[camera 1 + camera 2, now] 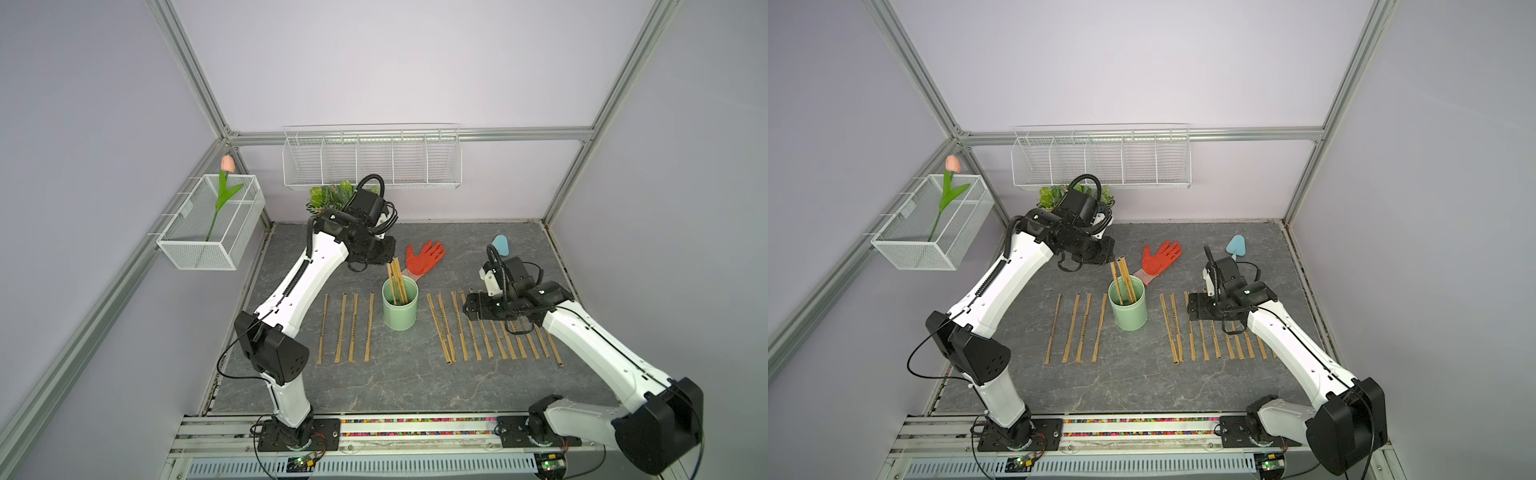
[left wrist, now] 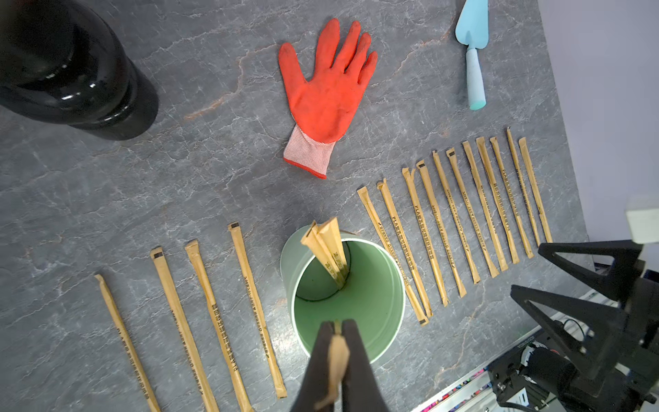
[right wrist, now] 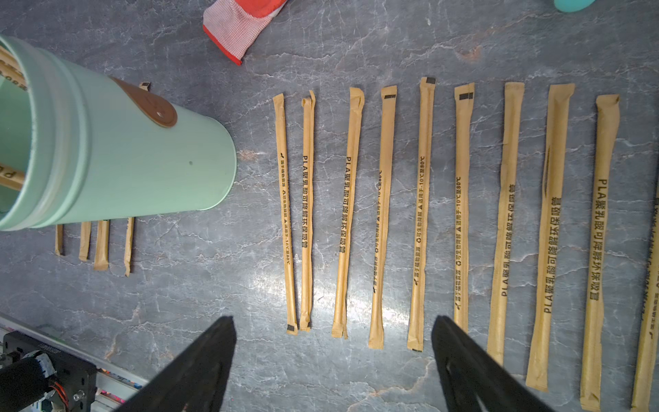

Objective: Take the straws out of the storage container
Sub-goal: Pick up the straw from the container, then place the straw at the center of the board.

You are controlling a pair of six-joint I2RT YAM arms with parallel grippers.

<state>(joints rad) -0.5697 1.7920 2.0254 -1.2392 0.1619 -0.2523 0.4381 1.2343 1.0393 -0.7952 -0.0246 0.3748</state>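
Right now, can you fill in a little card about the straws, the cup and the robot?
cup: mint green, upright, a few straws standing in it
laid-out straws: four on one side of the cup, a longer row on the other
left end effector: shut on one straw, above the cup
right end effector: open, empty, over the longer row
also there: orange glove, blue trowel
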